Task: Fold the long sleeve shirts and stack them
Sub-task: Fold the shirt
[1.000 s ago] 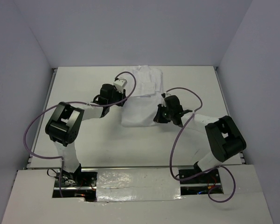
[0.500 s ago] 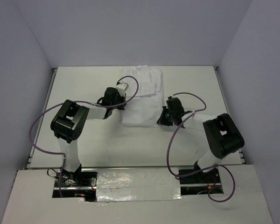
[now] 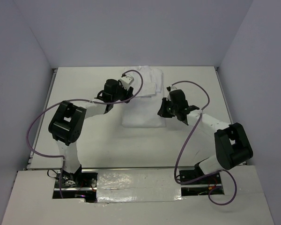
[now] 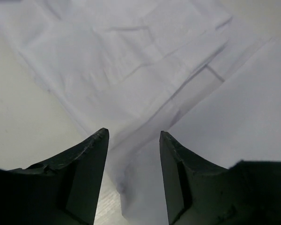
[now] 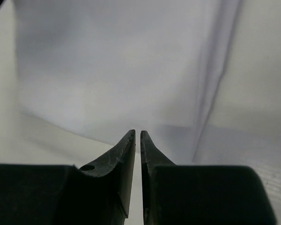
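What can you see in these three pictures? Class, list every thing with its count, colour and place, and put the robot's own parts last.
shirt: one, white, wrinkled, partly folded, lying flat at the table's far middle, between the two grippers.
table: one, white, spanning the enclosure floor.
walls: three, pale lilac-grey, to the left, far side and right of the table.
cables: two, purple, one looping along each arm.
arms: two, black and white, bases at the near edge, both reaching toward the shirt.
left gripper: one, black, jaws open over the shirt's left edge.
right gripper: one, black, jaws a narrow slit apart with nothing between them, at the shirt's right edge.
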